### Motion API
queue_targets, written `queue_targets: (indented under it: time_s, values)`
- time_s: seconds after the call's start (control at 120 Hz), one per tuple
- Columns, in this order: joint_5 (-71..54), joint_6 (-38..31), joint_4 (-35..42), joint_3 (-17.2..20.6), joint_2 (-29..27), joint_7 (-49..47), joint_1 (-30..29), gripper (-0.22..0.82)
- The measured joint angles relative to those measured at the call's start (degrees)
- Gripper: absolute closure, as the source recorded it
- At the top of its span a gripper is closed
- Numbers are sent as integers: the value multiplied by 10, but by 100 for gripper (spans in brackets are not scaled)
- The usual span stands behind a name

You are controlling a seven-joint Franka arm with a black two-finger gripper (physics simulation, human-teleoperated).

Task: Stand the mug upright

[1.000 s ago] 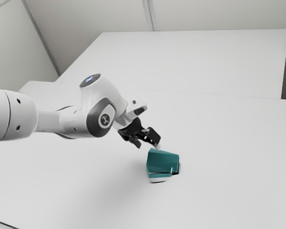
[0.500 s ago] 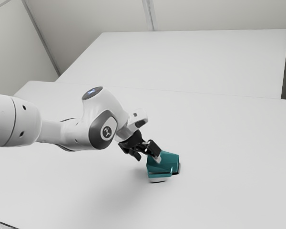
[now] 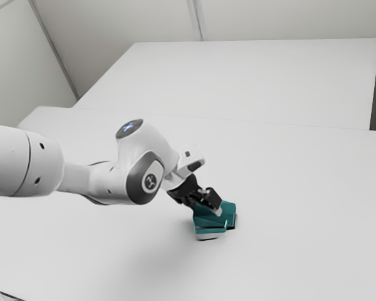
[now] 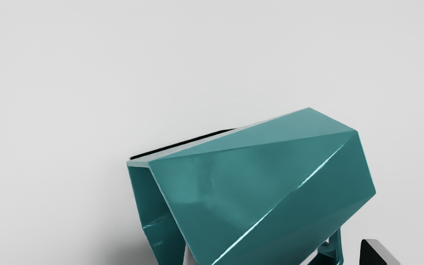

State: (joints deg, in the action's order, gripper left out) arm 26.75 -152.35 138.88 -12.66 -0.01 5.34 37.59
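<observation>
roughly level, arm (image 3: 81, 178) comes in from the exterior view's left, then bends down to the gripper (image 3: 207, 210), which is angled low at the mug (image 3: 228, 216). mug on its side, on white table (image 3: 288, 251). wrist view gives the open mouth and inner wall; one fingertip (image 4: 187, 257) at that mouth, then faceted body, handle (image 4: 336, 250), other fingertip (image 4: 375, 252) past the handle, apart from it. fingers wide, not clamped.
</observation>
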Motion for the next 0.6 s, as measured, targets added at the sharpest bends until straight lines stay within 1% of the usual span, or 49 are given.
queue_targets:
  time_s: [0.083, 0.167, 0.367, 0.5, 0.6]
  values:
    - [3, -6, -1, 2, 1, 0, 6, 23]
    - [4, -12, -2, 4, 1, -1, 13, 30]
    - [3, -18, -31, 14, 0, -1, 21, 45]
    - [3, -20, -50, 15, 11, -3, 31, 61]
    - [4, -21, -63, 15, 23, -4, 30, 69]
